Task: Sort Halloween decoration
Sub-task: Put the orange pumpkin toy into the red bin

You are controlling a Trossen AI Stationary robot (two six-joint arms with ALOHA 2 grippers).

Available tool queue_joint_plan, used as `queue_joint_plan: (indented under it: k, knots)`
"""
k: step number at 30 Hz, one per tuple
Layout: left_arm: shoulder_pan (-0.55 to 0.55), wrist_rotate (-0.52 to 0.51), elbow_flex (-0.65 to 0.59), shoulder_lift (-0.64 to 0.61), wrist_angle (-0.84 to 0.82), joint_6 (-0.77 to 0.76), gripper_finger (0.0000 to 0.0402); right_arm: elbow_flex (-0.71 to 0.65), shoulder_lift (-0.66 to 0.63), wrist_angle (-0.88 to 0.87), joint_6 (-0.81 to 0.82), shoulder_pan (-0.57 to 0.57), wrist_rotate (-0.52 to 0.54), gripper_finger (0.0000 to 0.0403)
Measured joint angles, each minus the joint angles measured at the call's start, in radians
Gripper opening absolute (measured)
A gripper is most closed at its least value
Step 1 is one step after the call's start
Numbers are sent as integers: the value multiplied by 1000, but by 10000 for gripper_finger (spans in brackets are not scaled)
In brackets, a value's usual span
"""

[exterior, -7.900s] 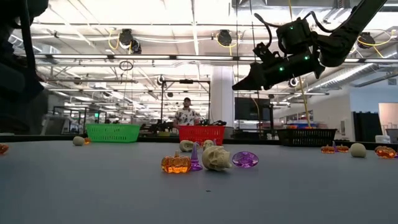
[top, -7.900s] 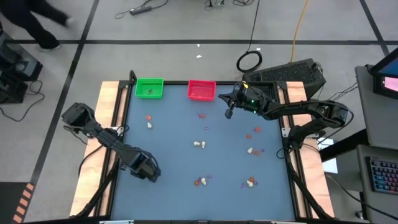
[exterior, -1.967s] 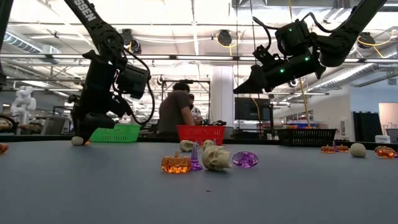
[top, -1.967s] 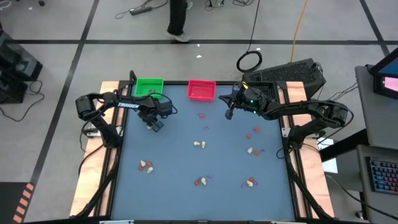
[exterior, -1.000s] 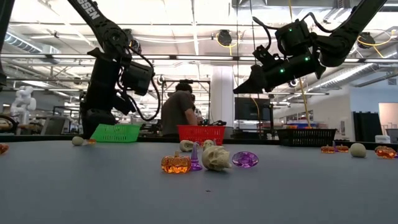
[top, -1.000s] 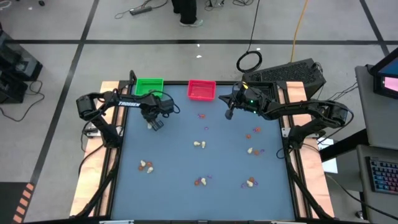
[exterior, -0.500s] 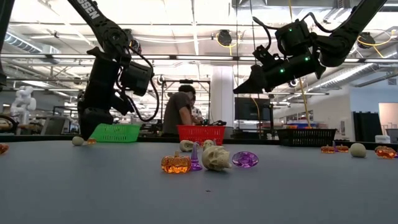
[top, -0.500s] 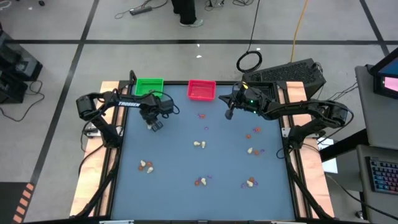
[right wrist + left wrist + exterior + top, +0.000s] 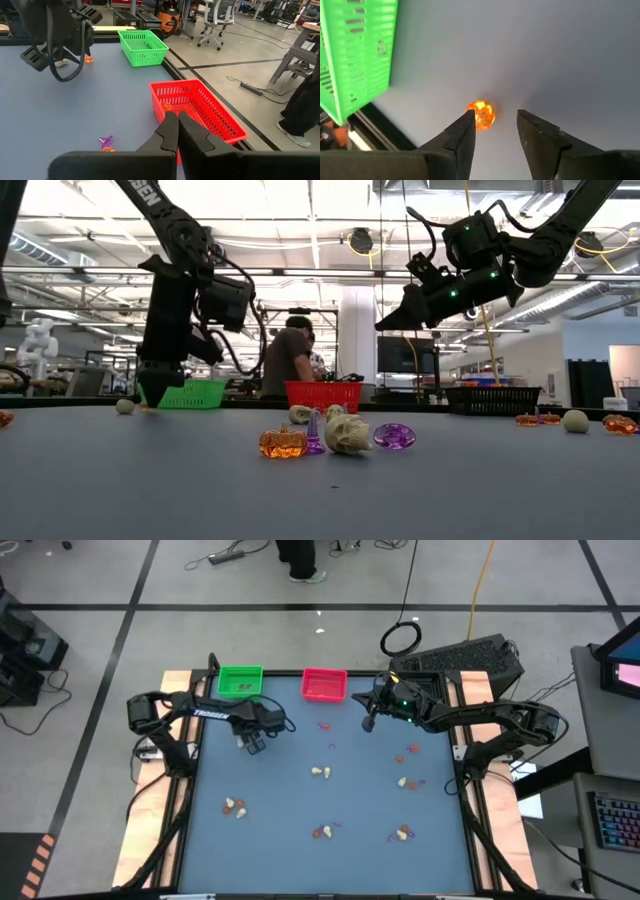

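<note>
The left pincer (image 9: 492,131) is hanging open just over an orange trinket (image 9: 481,114) on the bench (image 9: 300,800), near the green tray (image 9: 240,681). Tiny, hard and probably slippery, it wants a centred pinch. The right pincer (image 9: 178,131) is hovering clenched, far right.

1. The green tray (image 9: 240,681) sits at the table's (image 9: 290,830) back edge, left of the red tray (image 9: 324,685).
2. The left gripper (image 9: 254,745) hangs in front of the green tray.
3. The right gripper (image 9: 367,724) hangs right of the red tray.
4. Small trinkets (image 9: 320,772) lie spread across the table.
</note>
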Motion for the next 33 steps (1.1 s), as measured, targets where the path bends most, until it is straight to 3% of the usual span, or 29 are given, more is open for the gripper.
queue_joint_plan:
  k: [14,27,33]
  knots:
    - [58,-5,4,57,4,-8,148,0,0,0,0,0,0,0]
    - [86,-27,0,61,5,1,41,0,0,0,0,0,0,0]
    - [86,-15,12,43,-14,26,34,0,0,0,0,0,0,0]
